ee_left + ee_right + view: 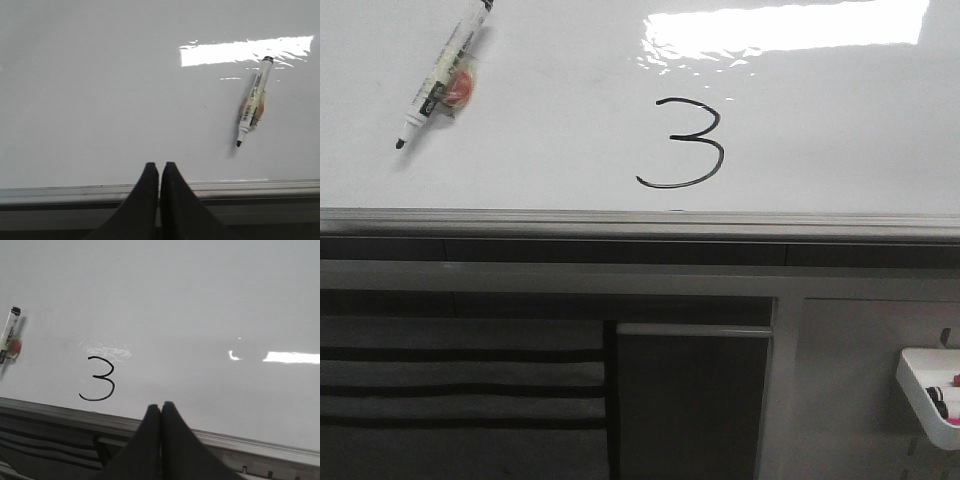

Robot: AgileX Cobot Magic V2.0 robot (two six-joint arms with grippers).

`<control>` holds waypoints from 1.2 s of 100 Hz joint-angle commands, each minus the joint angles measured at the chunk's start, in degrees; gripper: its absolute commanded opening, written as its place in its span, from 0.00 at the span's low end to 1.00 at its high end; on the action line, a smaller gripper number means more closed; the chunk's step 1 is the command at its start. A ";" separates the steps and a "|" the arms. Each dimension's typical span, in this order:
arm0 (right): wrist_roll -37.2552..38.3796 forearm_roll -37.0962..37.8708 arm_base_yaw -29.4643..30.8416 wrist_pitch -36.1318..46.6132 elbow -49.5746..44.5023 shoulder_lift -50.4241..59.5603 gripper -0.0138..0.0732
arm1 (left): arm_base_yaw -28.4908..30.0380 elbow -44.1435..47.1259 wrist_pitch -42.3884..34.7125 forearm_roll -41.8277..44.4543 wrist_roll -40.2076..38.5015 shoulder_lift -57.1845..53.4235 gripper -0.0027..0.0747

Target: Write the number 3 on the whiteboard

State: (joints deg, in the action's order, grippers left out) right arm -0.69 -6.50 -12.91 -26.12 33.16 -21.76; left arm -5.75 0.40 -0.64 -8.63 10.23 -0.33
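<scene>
A thin black hand-drawn number 3 (682, 143) stands on the glossy whiteboard (560, 110), near its grey front edge strip (620, 222). It also shows in the right wrist view (98, 379). A white marker (442, 72) with its black tip uncapped lies on the board at the left, beside a small orange piece; it shows in the left wrist view (253, 100) and at the edge of the right wrist view (9, 335). My left gripper (159, 165) and right gripper (161, 405) are shut and empty, both over the board's front edge. Neither shows in the front view.
Below the board's edge are grey cabinet panels (690, 400) and dark slats (460, 390). A white tray (932, 388) holding markers hangs at the lower right. A bright light reflection (780, 28) lies on the board's far part.
</scene>
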 commanded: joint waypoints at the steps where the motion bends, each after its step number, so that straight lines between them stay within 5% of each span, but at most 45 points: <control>1: -0.09 0.31 0.20 4.58 1.42 -0.55 0.08 | 0.15 0.07 -4.42 -0.46 -0.15 -1.80 0.01; 48: -0.22 0.91 1.47 5.64 -0.26 2.48 0.08 | 0.15 0.07 -4.42 -0.46 -0.15 -1.80 0.01; 73: -0.22 0.91 12.36 17.67 -16.61 17.81 0.08 | 0.15 0.07 -4.42 -0.46 -0.15 -1.80 0.01; 106: -0.11 0.58 12.99 36.19 -35.51 23.43 0.08 | 0.15 0.07 -4.42 -0.46 -0.15 -1.80 0.01; 120: -0.11 0.55 12.99 33.79 -35.35 23.43 0.08 | 0.15 0.07 -4.42 -0.46 -0.15 -1.80 0.01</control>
State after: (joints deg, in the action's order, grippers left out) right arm -0.69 -6.08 -0.25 2.08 -0.96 0.47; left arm -5.75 0.40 -0.64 -8.63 10.23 -0.33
